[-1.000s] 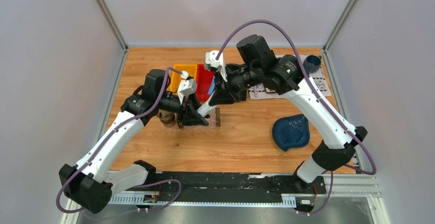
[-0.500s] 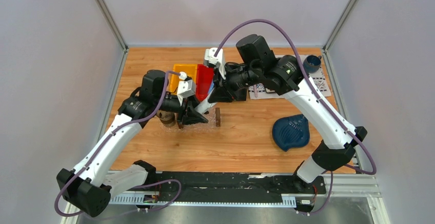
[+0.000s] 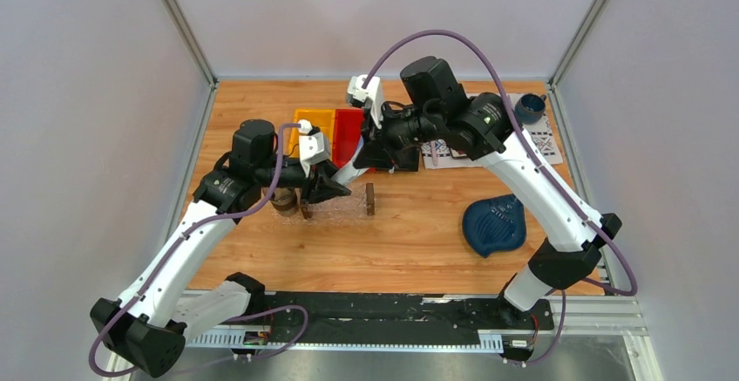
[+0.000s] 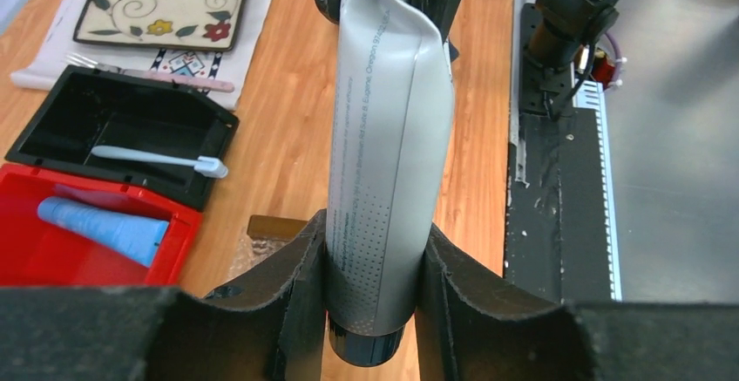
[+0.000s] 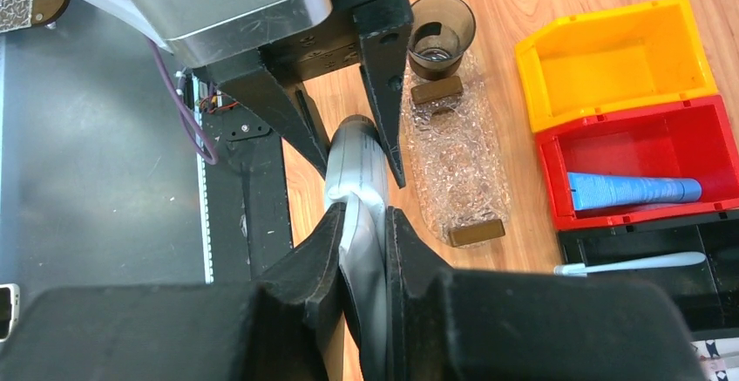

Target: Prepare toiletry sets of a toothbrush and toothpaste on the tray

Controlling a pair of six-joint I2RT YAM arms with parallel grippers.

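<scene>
Your left claw (image 4: 375,224) pinches the cap end of the grey tube (image 4: 388,119), held in the air near the tray (image 5: 453,146), your right claw (image 5: 364,215) pinches its crimped end, the blue tube (image 5: 632,191) lies in the red bin (image 5: 662,150) and the toothbrush (image 5: 627,263) in the black bin (image 5: 610,240) beside it

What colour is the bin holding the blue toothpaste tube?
Red. The bin shows best in the right wrist view.

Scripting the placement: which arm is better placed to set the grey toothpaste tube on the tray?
Left, probably: the left gripper holds the grey toothpaste tube by its cap end, closer to the clear tray.
</scene>
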